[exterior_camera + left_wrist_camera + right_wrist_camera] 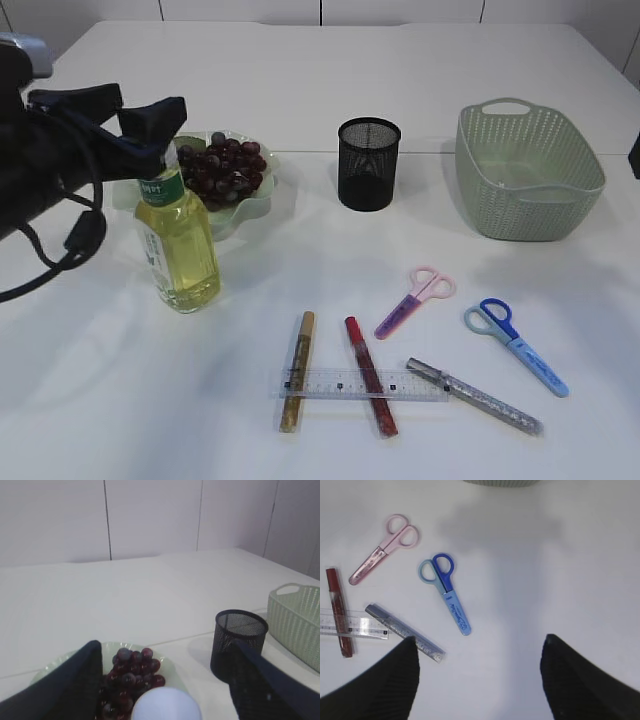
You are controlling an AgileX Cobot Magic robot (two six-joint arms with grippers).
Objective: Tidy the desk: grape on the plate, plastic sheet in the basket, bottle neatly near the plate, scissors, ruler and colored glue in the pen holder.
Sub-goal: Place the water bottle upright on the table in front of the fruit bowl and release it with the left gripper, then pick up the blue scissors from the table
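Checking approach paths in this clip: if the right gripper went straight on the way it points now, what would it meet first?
The right gripper is open and points down at bare table; that looks like first contact. The blue scissors lie left of the line, though depth is hard to judge.

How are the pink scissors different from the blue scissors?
The pink scissors are pale pink with a see-through pink cover on the blades; the blue scissors have light and dark blue handles and a light blue cover. The pink scissors look shorter. Their handles point up and right, while the blue scissors' handles point up and left. Both lie closed on the white table.
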